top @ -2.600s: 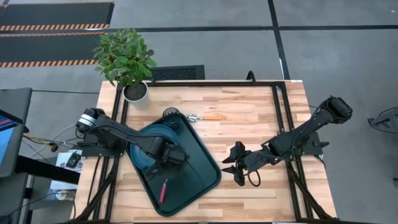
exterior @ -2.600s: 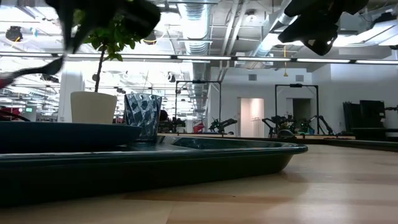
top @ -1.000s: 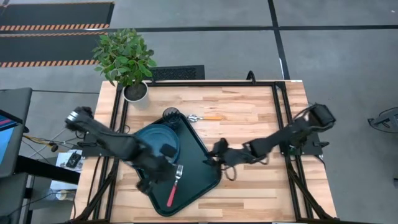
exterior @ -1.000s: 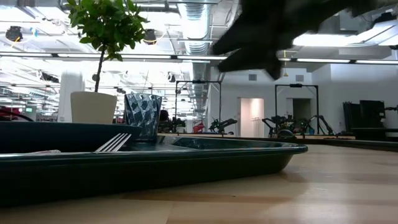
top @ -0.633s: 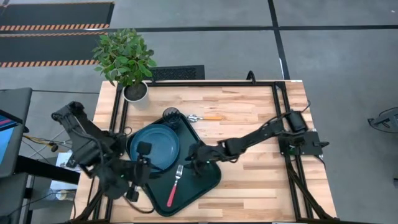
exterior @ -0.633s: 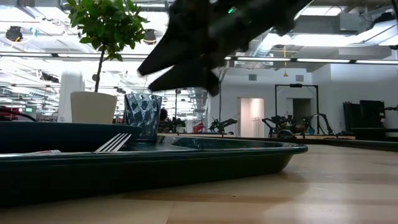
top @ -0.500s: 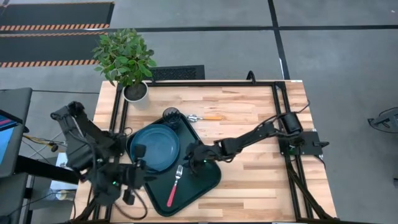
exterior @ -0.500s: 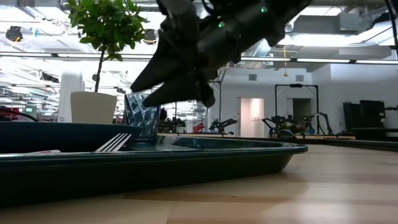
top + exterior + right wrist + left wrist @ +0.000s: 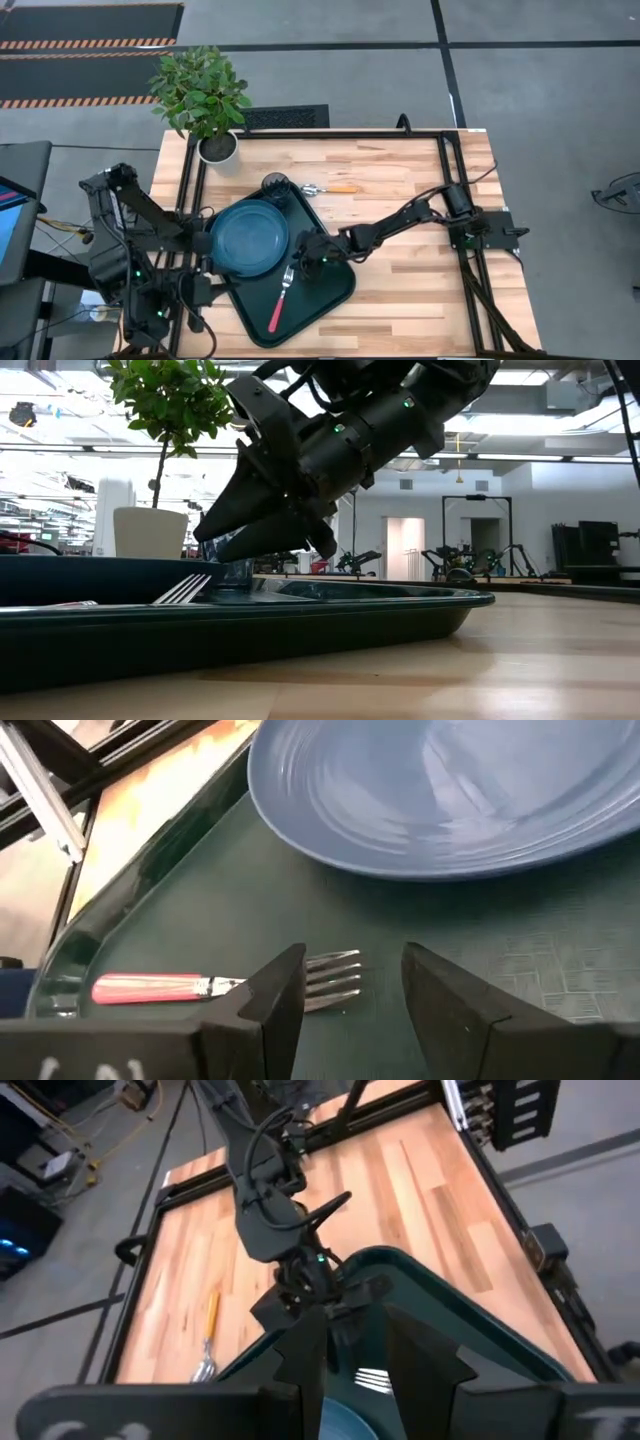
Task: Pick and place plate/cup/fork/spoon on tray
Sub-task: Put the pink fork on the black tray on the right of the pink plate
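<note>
- Since a moment ago: right gripper (image 9: 306,252) swung in from the table's right side to hang over the tray (image 9: 335,285); left arm drew back and up, left gripper (image 9: 196,296) now high by the tray's left side.
- Already on the tray: plate (image 9: 248,238) at the far-left part, fork (image 9: 279,300) just beside it, tines toward the plate's rim.
- Not yet on the tray: spoon (image 9: 330,188) lying on bare wood beyond the tray's far corner; cup (image 9: 275,184) at that same corner, on or off the lip cannot be told.
- Right gripper: fingers spread, nothing between them, hovering just above the fork's tines in the right wrist view.
- Left gripper: fingers a little apart in its own wrist view, nothing held.
- Step in hand, by judgement: plate done, right arm reaching for the fork.
- Next move probably calls for lowering to the fork with fingers straddling it, then closing on it.
</note>
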You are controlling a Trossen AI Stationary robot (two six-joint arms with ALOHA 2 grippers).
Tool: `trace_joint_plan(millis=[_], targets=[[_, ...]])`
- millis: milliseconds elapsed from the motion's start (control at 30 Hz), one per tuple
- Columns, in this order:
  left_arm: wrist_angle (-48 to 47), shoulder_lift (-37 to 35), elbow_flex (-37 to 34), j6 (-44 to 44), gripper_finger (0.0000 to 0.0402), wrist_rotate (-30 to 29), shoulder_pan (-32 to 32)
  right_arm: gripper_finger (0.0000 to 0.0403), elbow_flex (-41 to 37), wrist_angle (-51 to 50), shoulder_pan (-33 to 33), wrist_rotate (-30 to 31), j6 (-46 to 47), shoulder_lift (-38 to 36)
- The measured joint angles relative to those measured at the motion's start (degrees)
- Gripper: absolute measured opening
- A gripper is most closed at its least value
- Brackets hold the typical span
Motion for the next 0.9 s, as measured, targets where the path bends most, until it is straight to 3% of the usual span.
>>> trace_joint_plan(millis=[900], targets=[[-0.74,0.08,0.00,-1.42,0.0087,-0.94,-0.03,0.0186,0.66,3.77,0.40,0.27,2.45,4.35]])
